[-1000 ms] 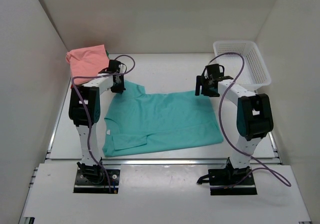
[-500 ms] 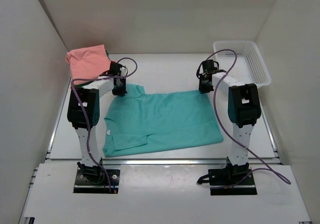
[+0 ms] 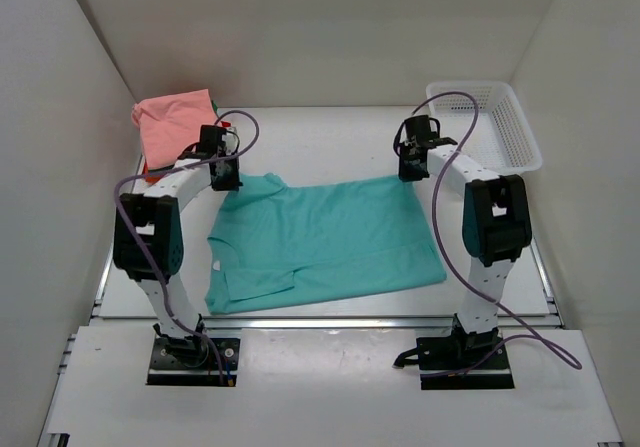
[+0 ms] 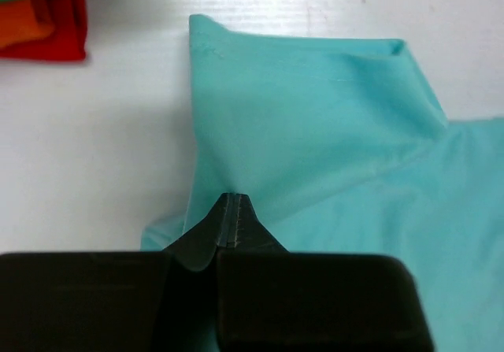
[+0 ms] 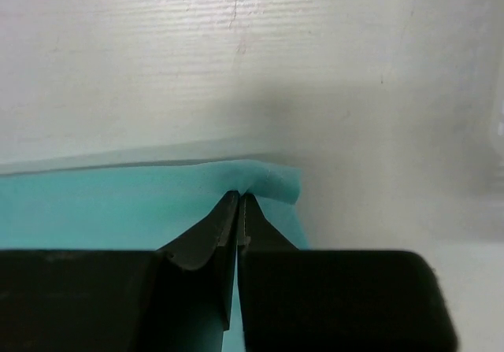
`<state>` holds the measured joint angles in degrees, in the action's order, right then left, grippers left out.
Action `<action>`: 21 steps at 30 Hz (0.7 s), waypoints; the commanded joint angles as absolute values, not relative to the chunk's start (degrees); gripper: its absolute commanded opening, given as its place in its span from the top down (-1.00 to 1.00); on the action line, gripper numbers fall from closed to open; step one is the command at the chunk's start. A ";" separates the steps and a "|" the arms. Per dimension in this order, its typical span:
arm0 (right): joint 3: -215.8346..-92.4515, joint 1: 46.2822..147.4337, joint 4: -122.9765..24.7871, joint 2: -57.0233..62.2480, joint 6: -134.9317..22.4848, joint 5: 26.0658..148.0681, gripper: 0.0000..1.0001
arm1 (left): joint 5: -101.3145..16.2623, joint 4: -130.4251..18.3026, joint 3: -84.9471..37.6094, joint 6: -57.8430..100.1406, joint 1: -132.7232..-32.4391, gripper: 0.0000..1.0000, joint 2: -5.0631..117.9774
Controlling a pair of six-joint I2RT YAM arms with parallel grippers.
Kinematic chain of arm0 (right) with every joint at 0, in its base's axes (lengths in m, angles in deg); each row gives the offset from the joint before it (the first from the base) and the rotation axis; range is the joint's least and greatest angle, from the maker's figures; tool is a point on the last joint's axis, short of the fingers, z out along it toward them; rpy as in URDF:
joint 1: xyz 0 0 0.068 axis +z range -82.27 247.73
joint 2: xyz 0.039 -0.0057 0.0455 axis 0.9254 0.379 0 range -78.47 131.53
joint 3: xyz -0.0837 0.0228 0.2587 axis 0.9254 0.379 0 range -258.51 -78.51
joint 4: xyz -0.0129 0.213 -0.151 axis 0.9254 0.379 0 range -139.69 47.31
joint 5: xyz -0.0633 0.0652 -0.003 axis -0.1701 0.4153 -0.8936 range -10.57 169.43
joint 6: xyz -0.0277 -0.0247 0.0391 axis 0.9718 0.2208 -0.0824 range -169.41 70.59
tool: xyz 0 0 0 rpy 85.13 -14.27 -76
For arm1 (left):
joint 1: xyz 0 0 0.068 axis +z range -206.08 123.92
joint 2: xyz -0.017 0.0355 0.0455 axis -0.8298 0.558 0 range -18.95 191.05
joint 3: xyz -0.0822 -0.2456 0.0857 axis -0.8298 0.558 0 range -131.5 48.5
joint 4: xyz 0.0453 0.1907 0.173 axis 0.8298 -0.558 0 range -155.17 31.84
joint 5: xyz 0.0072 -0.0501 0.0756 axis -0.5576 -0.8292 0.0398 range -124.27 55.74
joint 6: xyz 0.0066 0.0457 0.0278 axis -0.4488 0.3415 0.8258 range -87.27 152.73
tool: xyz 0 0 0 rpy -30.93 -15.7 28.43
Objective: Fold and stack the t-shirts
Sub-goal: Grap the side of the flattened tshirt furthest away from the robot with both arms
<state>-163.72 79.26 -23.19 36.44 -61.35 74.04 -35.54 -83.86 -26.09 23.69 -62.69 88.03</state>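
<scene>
The teal t-shirt (image 3: pixel 330 237) lies spread flat mid-table (image 3: pixel 330 137), collar end to my left. My left gripper (image 4: pixel 233 202) has its jaws squeezed together on the far left sleeve, the cloth tenting up to the tips. My right gripper (image 5: pixel 239 198) is nipped onto the far right corner. The folded salmon-pink shirt (image 3: pixel 175 122) sits in the far left corner and the white basket (image 3: pixel 490 117) is far right
</scene>
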 commanded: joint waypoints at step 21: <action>-137.83 79.42 -34.66 12.40 -61.19 78.72 1.00 | -31.02 -75.41 -2.12 19.37 -63.11 0.41 63.31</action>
